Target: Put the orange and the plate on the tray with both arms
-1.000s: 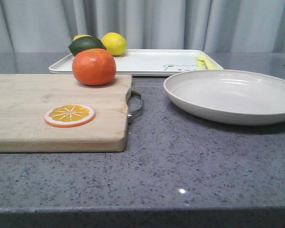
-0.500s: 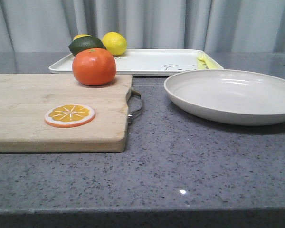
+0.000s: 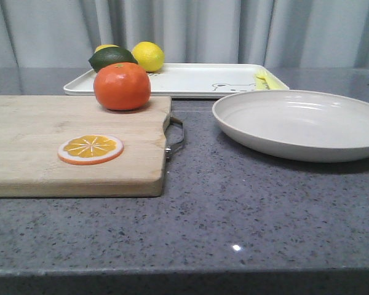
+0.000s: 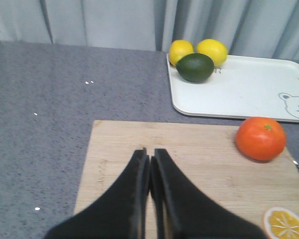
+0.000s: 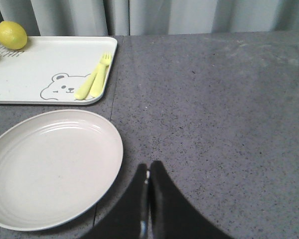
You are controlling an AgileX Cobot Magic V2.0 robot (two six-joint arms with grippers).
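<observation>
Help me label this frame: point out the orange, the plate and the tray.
orange (image 3: 122, 86), front view, middle of its skin.
plate (image 3: 295, 123), front view, bare inner bowl.
tray (image 3: 190, 80), front view, bare white floor.

A dark grey speckled stone countertop (image 3: 246, 203) fills the foreground, its front edge running across the bottom of the front view. Pale grey pleated curtains (image 3: 234, 31) hang along its far edge. A small bright spot of light (image 3: 235, 247) glints near the front edge.
</observation>
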